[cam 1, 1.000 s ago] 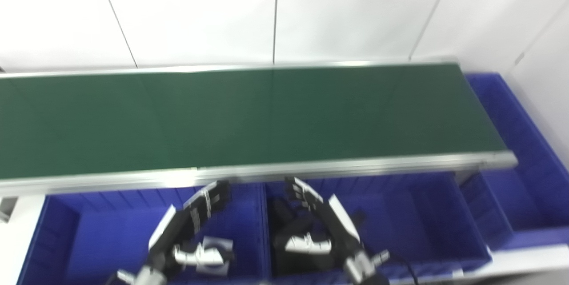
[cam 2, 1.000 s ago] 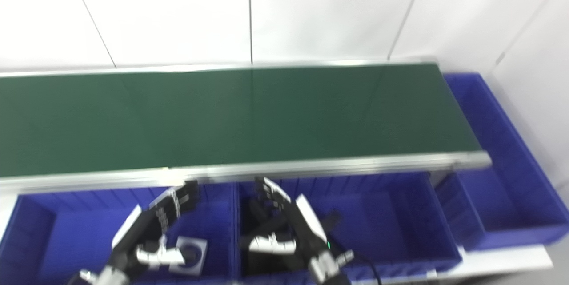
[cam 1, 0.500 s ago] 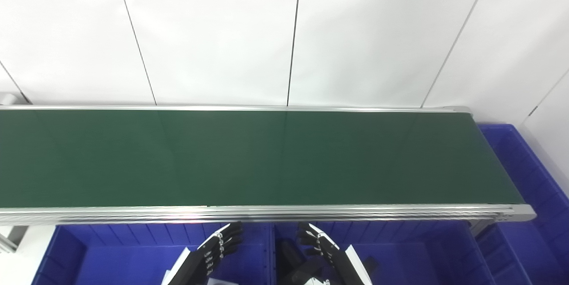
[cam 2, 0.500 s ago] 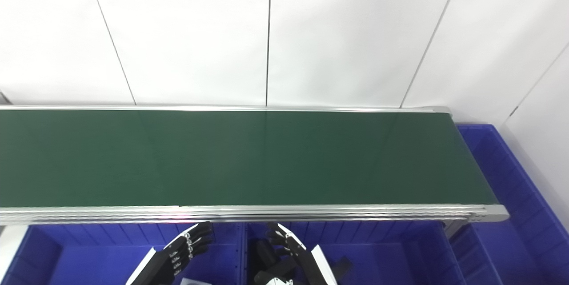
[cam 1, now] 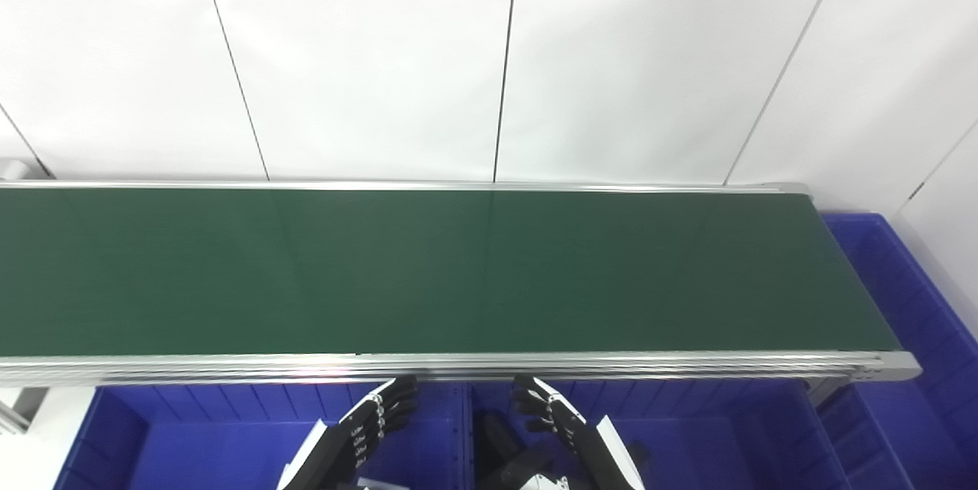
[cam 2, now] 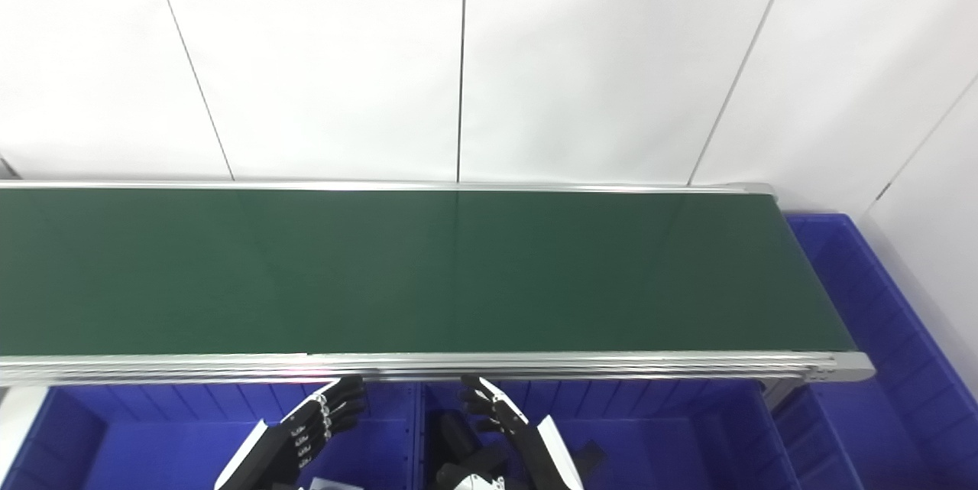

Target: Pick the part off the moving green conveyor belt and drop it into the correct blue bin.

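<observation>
a: since half a second ago both hands sit a touch higher; view unchanged. belt?
b: green conveyor belt [cam 1: 458, 268] bare, no part on it.
a: left hand [cam 1: 367, 425]?
b: fingers spread, holding nothing, over the left blue bin [cam 1: 191, 429].
a: right hand [cam 1: 558, 429]?
b: same, splayed and unloaded, above the middle blue bin [cam 1: 710, 436]. dark pieces lie in that bin, cut off by the frame edge.

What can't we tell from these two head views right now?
- Bin contents: the blue bins are cut off by the bottom edge in both views; only dark shapes show in the middle one.
- Left hand and right hand: fingers spread, palms and thumbs cut off by the bottom edge.
- Part: none shows on the conveyor belt, whose left end runs out of frame.
</observation>
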Robot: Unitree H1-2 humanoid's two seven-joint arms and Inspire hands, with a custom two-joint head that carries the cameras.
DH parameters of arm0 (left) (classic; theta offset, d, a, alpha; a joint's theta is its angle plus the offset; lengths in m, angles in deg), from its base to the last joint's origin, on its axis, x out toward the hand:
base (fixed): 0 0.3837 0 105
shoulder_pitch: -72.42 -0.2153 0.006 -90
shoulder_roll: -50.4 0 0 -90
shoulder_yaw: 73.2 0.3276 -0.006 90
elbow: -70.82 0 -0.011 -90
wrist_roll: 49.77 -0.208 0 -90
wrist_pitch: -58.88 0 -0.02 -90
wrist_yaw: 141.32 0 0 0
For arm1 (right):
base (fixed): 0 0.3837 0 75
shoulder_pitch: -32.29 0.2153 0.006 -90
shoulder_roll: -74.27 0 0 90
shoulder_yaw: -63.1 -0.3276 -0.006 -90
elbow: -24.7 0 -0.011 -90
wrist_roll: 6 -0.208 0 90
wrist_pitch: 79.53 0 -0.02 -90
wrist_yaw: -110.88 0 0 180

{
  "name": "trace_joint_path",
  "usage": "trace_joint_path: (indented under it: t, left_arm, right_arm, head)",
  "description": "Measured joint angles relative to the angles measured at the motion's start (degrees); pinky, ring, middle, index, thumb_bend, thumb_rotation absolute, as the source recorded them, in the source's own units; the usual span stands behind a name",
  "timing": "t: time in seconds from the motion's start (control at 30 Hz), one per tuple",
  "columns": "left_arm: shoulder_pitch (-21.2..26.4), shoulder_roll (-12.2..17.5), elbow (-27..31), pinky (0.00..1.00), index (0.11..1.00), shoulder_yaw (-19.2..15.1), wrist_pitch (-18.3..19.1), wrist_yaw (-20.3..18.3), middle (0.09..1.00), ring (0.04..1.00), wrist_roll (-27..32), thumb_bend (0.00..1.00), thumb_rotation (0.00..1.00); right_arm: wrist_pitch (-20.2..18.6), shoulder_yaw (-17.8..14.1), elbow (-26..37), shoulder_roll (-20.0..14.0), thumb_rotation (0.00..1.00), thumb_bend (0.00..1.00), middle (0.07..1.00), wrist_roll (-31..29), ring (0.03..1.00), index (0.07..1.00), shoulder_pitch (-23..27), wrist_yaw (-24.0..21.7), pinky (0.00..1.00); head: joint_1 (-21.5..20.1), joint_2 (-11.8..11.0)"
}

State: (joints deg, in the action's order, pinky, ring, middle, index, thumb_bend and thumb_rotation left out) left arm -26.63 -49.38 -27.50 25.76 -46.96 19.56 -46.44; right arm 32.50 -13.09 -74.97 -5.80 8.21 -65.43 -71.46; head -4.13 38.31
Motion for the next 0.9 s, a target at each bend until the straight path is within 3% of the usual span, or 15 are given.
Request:
trace_joint_path:
  t: [0.3,0.9]
  left_arm:
    - [0.9,0.0,0.1,0.83,0.880,0.1,0.4,0.5,0.868,0.855,-1.1,1.00,0.24]
    - [1.6,-0.6,1.7,0.83,0.885,0.3,2.3,1.0,0.870,0.858,-1.3,1.00,0.26]
  right_arm:
    - [-1.1,-0.1,1.1,-0.8,0.55,0.75,0.835,0.1,0.801,0.880,2.2,-1.9,0.74]
    - [-3.1,-0.7,2.9,-1.2,0.56,0.77,0.836,-1.7,0.812,0.884,2.4,-4.2,0.75]
  head:
    - [1.2,2.7]
    - [4.1,4.1]
